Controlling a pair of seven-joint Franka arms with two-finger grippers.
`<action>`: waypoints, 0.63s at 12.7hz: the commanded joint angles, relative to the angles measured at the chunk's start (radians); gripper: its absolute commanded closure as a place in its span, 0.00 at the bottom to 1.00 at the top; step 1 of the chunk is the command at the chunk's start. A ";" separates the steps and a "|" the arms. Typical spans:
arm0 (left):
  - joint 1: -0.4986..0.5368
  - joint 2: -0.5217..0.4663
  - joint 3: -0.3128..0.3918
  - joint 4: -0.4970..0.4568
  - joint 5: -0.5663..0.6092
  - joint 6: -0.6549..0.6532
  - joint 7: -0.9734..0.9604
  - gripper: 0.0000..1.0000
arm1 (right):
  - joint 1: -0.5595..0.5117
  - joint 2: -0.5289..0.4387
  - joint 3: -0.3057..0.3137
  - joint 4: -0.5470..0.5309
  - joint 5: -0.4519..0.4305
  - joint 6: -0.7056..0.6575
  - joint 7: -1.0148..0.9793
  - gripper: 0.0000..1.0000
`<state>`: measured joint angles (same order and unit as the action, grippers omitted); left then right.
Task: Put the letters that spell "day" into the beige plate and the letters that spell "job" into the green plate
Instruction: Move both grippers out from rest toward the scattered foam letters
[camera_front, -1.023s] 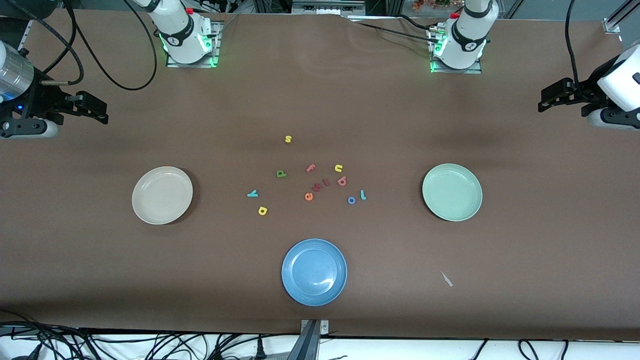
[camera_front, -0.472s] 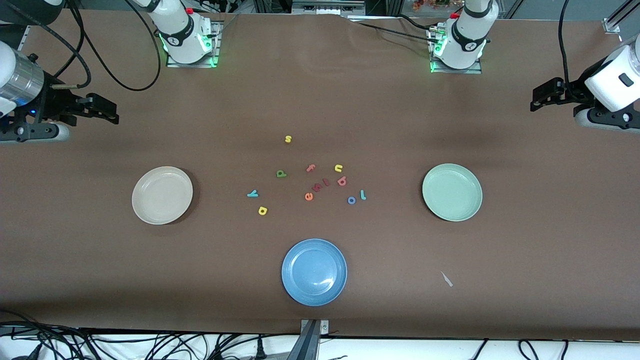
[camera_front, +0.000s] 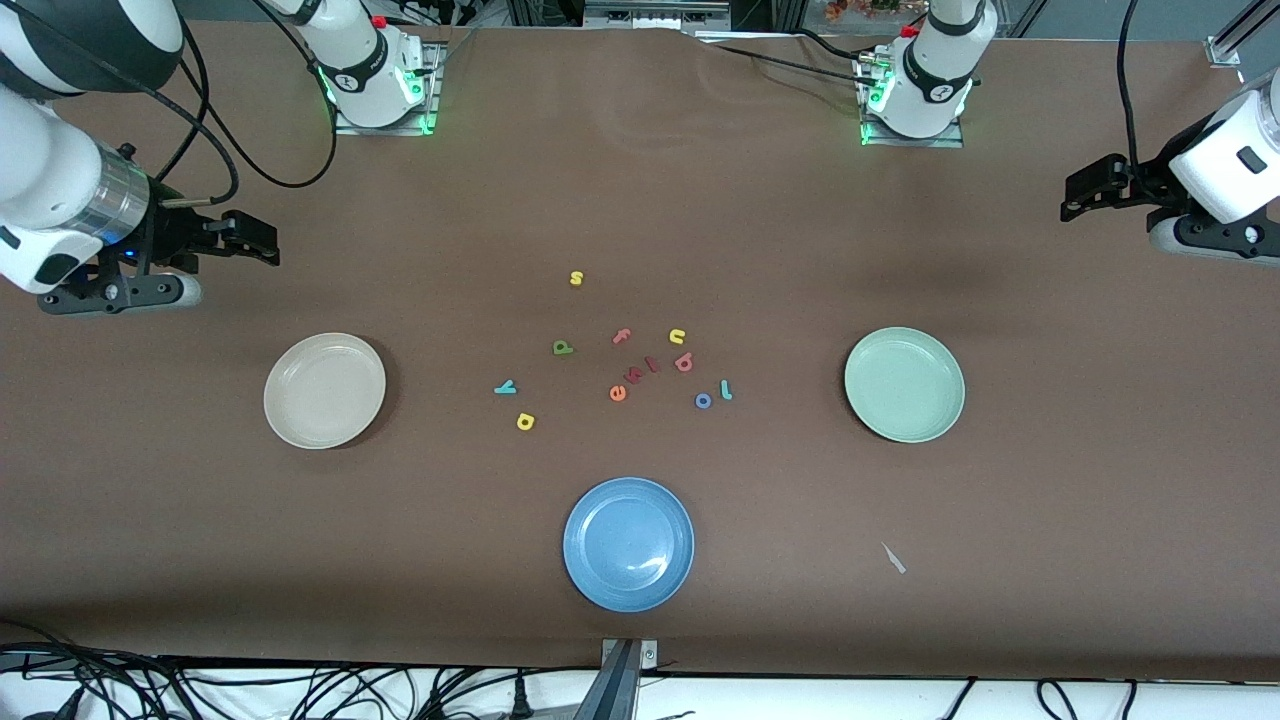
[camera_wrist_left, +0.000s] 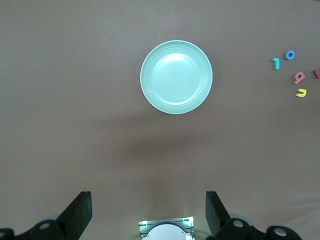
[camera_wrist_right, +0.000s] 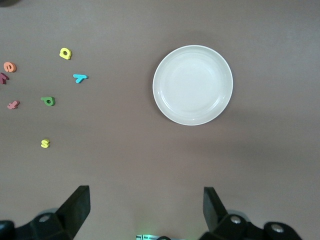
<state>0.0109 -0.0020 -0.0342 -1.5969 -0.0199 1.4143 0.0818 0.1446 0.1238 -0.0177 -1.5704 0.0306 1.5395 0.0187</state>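
**Foam letters scattered mid-table, both grippers wide open and empty**

The only writing to read is the letters themselves: small flat foam cut-outs lying loose on the matte brown table (camera_front: 640, 200). The dark green "d" (camera_front: 563, 348), teal "y" (camera_front: 506, 387) and yellow "a" (camera_front: 525, 422) sit toward the right arm's end of the cluster. The salmon-red "b" (camera_front: 684, 362), blue ring "o" (camera_front: 703, 401) and teal hooked "j" (camera_front: 726, 390) sit toward the left arm's end, the "o" just beside the "j". Among them lie a yellow "s" (camera_front: 576, 278), a yellow "u" (camera_front: 677, 336), a salmon "f" (camera_front: 622, 336) and an orange "e" (camera_front: 617, 393).

The beige plate (camera_front: 290, 420) and the green plate (camera_front: 880, 420) are round, smooth and shallow, each well apart from the letters at its own end. A glossy blue plate (camera_front: 590, 580) lies nearest the front camera.

The right gripper (camera_front: 262, 240) hangs above the table near the beige plate, fingers spread wide, holding nothing. The left gripper (camera_front: 1075, 195) hangs above its end of the table, fingers likewise spread and empty.
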 joint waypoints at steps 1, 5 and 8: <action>-0.002 0.013 -0.010 0.029 -0.008 -0.023 0.003 0.00 | 0.007 0.033 -0.002 0.020 0.002 0.010 -0.014 0.00; 0.000 0.013 -0.010 0.028 -0.008 -0.023 0.006 0.00 | 0.027 0.112 -0.004 0.020 0.002 0.005 -0.005 0.00; -0.002 0.013 -0.013 0.029 -0.008 -0.037 0.001 0.00 | 0.043 0.160 -0.002 0.018 0.009 0.005 -0.009 0.00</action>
<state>0.0106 -0.0014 -0.0441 -1.5963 -0.0199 1.4036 0.0818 0.1736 0.2570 -0.0175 -1.5712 0.0307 1.5555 0.0187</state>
